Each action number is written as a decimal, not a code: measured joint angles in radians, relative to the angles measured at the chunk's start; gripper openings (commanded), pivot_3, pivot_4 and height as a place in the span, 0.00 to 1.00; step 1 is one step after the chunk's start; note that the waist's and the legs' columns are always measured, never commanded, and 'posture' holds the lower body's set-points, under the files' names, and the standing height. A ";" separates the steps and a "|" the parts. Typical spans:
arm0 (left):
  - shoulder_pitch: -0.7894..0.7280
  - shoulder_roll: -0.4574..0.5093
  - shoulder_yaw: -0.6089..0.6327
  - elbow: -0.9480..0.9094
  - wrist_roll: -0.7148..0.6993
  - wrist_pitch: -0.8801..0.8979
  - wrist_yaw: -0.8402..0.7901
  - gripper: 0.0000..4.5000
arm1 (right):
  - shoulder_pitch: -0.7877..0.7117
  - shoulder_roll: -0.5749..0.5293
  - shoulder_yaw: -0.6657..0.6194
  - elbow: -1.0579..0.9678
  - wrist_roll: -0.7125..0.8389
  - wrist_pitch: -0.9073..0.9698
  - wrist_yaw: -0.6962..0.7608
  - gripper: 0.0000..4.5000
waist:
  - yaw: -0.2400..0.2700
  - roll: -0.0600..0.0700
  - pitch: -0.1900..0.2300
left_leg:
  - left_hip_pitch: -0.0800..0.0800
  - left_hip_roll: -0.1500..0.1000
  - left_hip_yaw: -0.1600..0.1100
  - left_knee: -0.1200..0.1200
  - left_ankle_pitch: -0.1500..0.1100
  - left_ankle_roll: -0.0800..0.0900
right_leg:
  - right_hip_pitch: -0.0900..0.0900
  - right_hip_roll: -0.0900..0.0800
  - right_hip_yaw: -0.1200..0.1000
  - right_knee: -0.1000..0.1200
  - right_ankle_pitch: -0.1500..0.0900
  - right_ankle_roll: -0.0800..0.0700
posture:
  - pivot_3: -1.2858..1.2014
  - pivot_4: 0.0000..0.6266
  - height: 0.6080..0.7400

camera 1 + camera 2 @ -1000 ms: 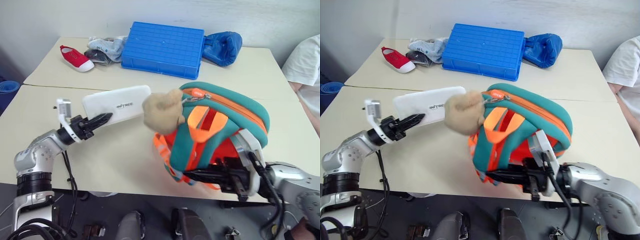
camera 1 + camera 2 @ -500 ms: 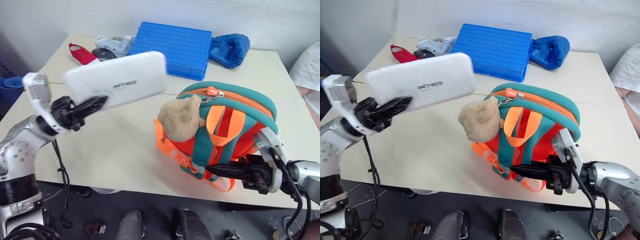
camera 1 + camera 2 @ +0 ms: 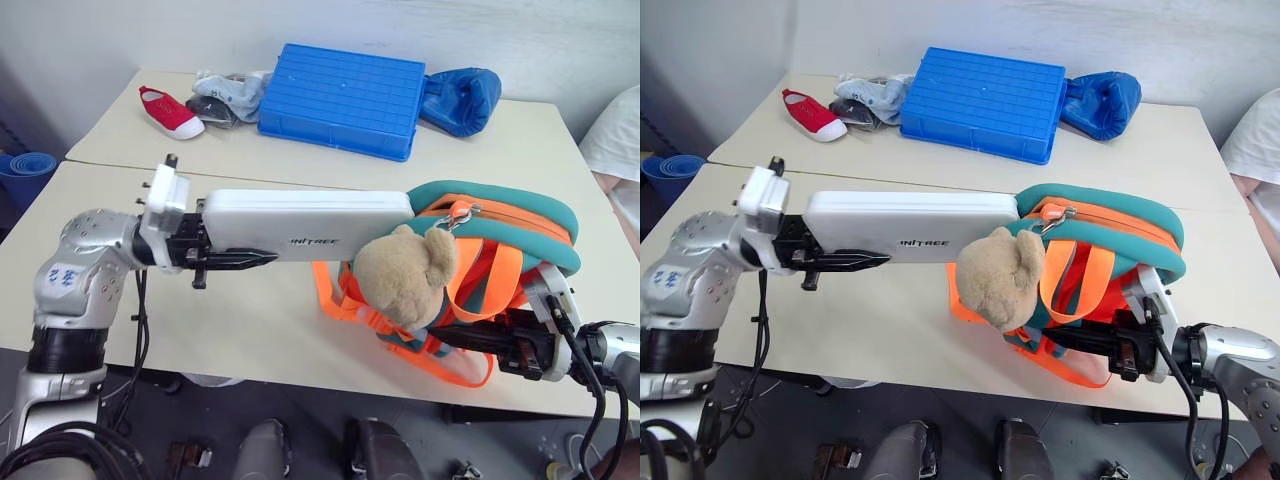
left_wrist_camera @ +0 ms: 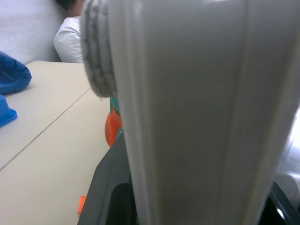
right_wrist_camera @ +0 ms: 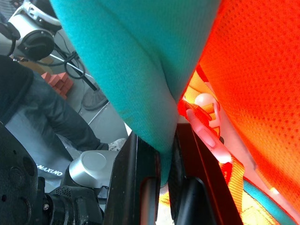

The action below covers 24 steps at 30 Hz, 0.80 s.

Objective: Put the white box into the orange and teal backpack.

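1. My left claw (image 3: 262, 258) was clamped on one short end of the white box (image 3: 305, 224), holding it level above the surface (image 3: 250, 320), with the lettered side facing me.
2. The far end of the white box reached the teal rim of the orange and teal backpack (image 3: 500, 225); I could not tell whether it had entered the opening, because the plush bear (image 3: 402, 276) and the rim covered that corner.
3. In my left wrist view the box (image 4: 197, 112) stood so close that its far end and the bag's mouth were hidden behind it; a sliver of orange (image 4: 112, 129) showed past its edge.
4. My right claw (image 3: 1090, 340) was clenched on the backpack at its side nearest me. In the right wrist view my fingers (image 5: 140, 187) pinched a fold of teal trim (image 5: 140, 70).
5. The backpack sat on the surface near its front edge, with its orange straps (image 3: 335, 300) trailing beneath the bear.
6. Beyond the backpack lay a blue crate (image 3: 340, 85), with a dark blue bag (image 3: 460, 98) just to its right and partly hidden behind it.
7. Left of the crate lay a bundle of grey cloth or shoes (image 3: 228, 95), hard to make out, and a red shoe (image 3: 172, 111).
8. A person's white sleeve (image 3: 615, 140) was cut off at the right edge, beyond the backpack.
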 measured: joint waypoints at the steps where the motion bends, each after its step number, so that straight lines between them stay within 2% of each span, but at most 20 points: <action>1: -0.033 -0.008 -0.020 0.035 0.024 -0.028 -0.018 0.34 | 0.000 0.000 0.001 0.000 -0.002 0.000 0.002 0.01 | 0.000 0.000 0.000 | 0.000 0.000 0.000 0.000 0.000 0.000 | 0.000 0.000 0.000 0.000 0.000 0.000 | 0.52 0.24 1.00; 5: -0.131 -0.044 -0.097 0.115 0.111 -0.101 -0.058 0.34 | -0.004 0.000 0.005 0.000 -0.003 0.001 0.002 0.01 | -0.002 0.000 0.000 | -0.002 0.000 0.000 0.000 0.000 -0.001 | -0.001 0.001 0.000 0.000 0.000 0.000 | 0.52 0.24 1.00; 8: -0.219 -0.111 -0.185 0.131 0.174 -0.099 -0.056 0.34 | -0.028 0.000 0.009 -0.001 0.002 0.014 -0.008 0.01 | -0.001 0.000 0.000 | -0.004 0.000 0.000 0.003 0.001 -0.002 | -0.002 0.001 -0.001 0.000 0.001 0.001 | 0.52 0.24 1.00; 11: -0.319 -0.196 -0.293 0.111 0.237 0.023 -0.003 0.34 | -0.060 -0.007 0.015 -0.005 0.012 0.039 -0.016 0.01 | -0.001 0.000 0.000 | -0.007 0.000 -0.001 0.007 0.002 0.001 | -0.003 0.002 -0.001 0.001 0.002 0.003 | 0.52 0.24 1.00; 14: -0.365 -0.265 -0.336 0.091 0.258 0.112 0.052 0.34 | -0.072 -0.007 0.019 -0.012 0.016 0.048 -0.021 0.01 | -0.004 0.000 0.000 | -0.009 0.000 -0.001 0.008 0.002 0.001 | -0.004 0.002 -0.001 0.001 0.002 0.003 | 0.52 0.24 1.00; 15: -0.375 -0.316 -0.340 0.091 0.263 0.138 0.096 0.34 | -0.076 -0.006 0.020 -0.015 0.016 0.049 -0.026 0.01 | -0.005 0.000 0.000 | -0.010 0.000 -0.002 0.008 0.002 0.001 | -0.004 0.002 -0.001 0.001 0.002 0.003 | 0.52 0.24 1.00; 17: -0.397 -0.425 -0.359 0.144 0.307 0.124 0.181 0.34 | -0.083 0.000 0.021 -0.019 0.016 0.049 -0.043 0.01 | -0.001 0.000 0.000 | -0.011 0.000 -0.003 0.011 0.002 0.001 | -0.004 0.002 -0.002 0.002 0.002 0.003 | 0.52 0.24 1.00; 21: -0.412 -0.503 -0.386 0.223 0.345 0.083 0.225 0.34 | -0.090 0.012 0.031 -0.039 0.012 0.046 -0.063 0.01 | -0.001 0.000 0.000 | -0.011 0.000 -0.003 0.012 0.002 0.001 | -0.005 0.002 -0.002 0.002 0.002 0.003 | 0.52 0.24 1.00; 22: -0.416 -0.512 -0.379 0.244 0.345 0.078 0.229 0.49 | -0.090 0.025 0.031 -0.039 0.010 0.044 -0.074 0.00 | -0.002 0.000 0.000 | -0.011 0.000 -0.003 0.012 0.002 0.001 | -0.005 0.002 -0.002 0.003 0.002 0.003 | 0.52 0.24 1.00; 24: -0.419 -0.509 -0.355 0.268 0.342 0.073 0.228 0.61 | -0.095 0.044 0.031 -0.040 0.008 0.039 -0.099 0.00 | -0.005 0.001 0.000 | -0.011 0.000 -0.003 0.012 0.002 0.001 | -0.005 0.002 -0.002 0.003 0.002 0.003 | 0.52 0.24 1.00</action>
